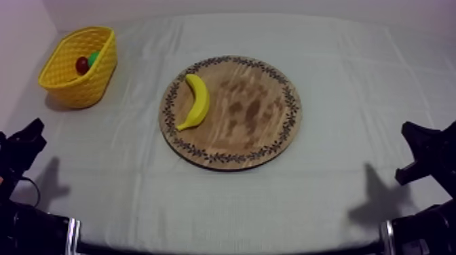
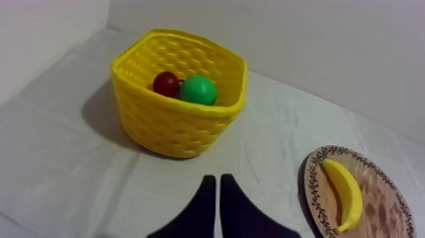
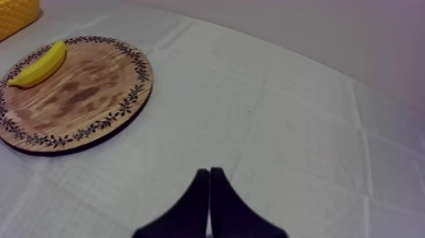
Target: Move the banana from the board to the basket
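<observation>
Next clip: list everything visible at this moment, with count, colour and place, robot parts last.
wooden board: 1, brown with a dark patterned rim, middle of the table
banana: 1, yellow, lying on the board, on the side nearer the basket
yellow basket: 1, yellow, far corner on my left arm's side
small red fruit: 1, dark red, inside the basket
green round fruit: 1, green, inside the basket beside the red one
cloth: 1, grey-white, covering the table
left gripper: 1, black, shut on nothing, facing the basket
right gripper: 1, black, shut on nothing, over bare cloth
</observation>
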### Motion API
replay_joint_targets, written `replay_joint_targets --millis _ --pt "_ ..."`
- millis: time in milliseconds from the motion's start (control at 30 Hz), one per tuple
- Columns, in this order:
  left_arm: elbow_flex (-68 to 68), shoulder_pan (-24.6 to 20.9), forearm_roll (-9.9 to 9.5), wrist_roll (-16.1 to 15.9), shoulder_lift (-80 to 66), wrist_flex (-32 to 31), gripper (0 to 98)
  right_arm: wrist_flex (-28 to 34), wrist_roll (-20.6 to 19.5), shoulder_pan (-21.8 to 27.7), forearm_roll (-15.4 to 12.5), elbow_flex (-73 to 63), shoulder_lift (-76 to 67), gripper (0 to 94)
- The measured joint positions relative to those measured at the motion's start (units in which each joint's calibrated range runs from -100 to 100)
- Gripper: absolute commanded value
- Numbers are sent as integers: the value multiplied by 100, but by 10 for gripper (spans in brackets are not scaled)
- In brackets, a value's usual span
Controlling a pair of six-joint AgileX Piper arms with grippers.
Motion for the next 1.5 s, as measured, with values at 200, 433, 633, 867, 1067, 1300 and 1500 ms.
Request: replay_joint_targets --millis 200,433,633,867,1067,1300,1500 --pt "0 -27 -6 247 0 7 0 8 0 -4 0 0 0 4" --pt "0 -31 -6 301 0 7 0 8 0 -4 0 0 0 4" --pt "-86 -4 9 236 101 4 0 8 0 -4 0 0 0 4" --pt "-1001 149 3 2 887 243 0 14 0 -4 0 0 0 4" --pt "-2213 302 70 -317 1903 968 0 6 0 -4 0 0 0 4" --pt "-4072 444 205 -826 3443 1936 0 6 0 -4 0 0 0 4" --pt "-5449 681 205 -1007 4733 2553 0 6 3 -4 0 0 0 4"
